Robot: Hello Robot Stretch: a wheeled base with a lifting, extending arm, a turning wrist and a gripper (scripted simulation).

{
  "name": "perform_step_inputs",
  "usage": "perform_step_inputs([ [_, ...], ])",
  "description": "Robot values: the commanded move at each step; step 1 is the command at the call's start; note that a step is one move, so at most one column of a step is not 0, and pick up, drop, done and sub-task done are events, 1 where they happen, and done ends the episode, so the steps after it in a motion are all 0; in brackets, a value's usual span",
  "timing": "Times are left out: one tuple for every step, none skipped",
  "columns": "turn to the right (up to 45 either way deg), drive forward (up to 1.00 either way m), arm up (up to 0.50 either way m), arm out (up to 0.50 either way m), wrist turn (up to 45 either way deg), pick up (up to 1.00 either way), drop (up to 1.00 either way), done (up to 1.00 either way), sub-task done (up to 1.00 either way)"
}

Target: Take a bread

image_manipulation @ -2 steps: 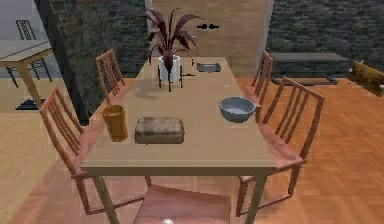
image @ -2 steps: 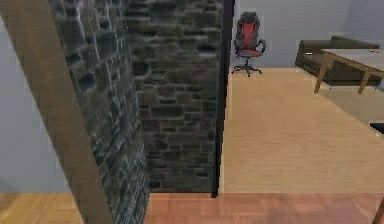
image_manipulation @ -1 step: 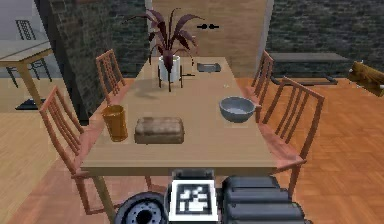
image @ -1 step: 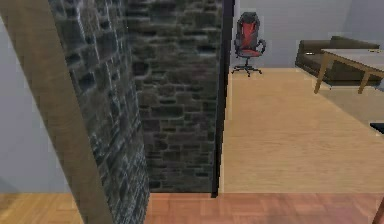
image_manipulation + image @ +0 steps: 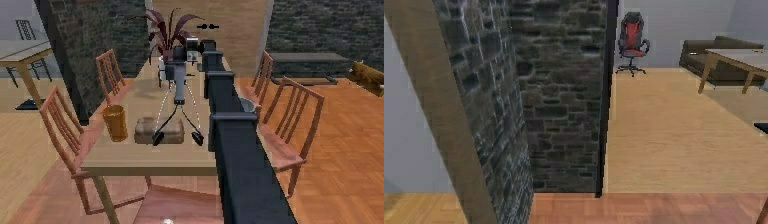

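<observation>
The long dining table (image 5: 125, 152) was of pale, smooth wood, a narrow rectangle running away up the arm side view. Slat-backed wooden chairs (image 5: 66, 132) in a redder tone stood along both sides. The floor beneath was warm reddish board, and a wall of rough, dark, irregular stone (image 5: 90, 30) rose behind on the left.

On the near part of the tabletop lay the bread (image 5: 148, 128) – a low, brownish, rounded loaf – with an amber cup (image 5: 114, 122) upright just to its left. At the far end stood a potted plant (image 5: 170, 30) with dark, drooping reddish leaves.

The arm (image 5: 235, 150), a dark square bar, reached along the table's right edge. The gripper (image 5: 180, 141) hung over the tabletop, its thin fingers (image 5: 160, 138) splayed downward at the loaf's right end. With the bread lying on the table at or behind it, I could not tell whether it held anything.

In the forward view the same dark stone (image 5: 559, 90) filled the middle, edged by a plain wooden post (image 5: 444, 110). Beyond it, pale plank flooring ran to a red-and-black office chair (image 5: 632, 42), a dark sofa (image 5: 706, 52) and a light wooden table (image 5: 736, 66).
</observation>
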Motion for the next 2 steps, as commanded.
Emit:
perform_step_inputs([
  [0.0,0.0,0.0,0.0,45.0,0.0,0.0,0.0,0.0],
  [0.0,0.0,0.0,0.0,45.0,0.0,0.0,0.0,0.0],
])
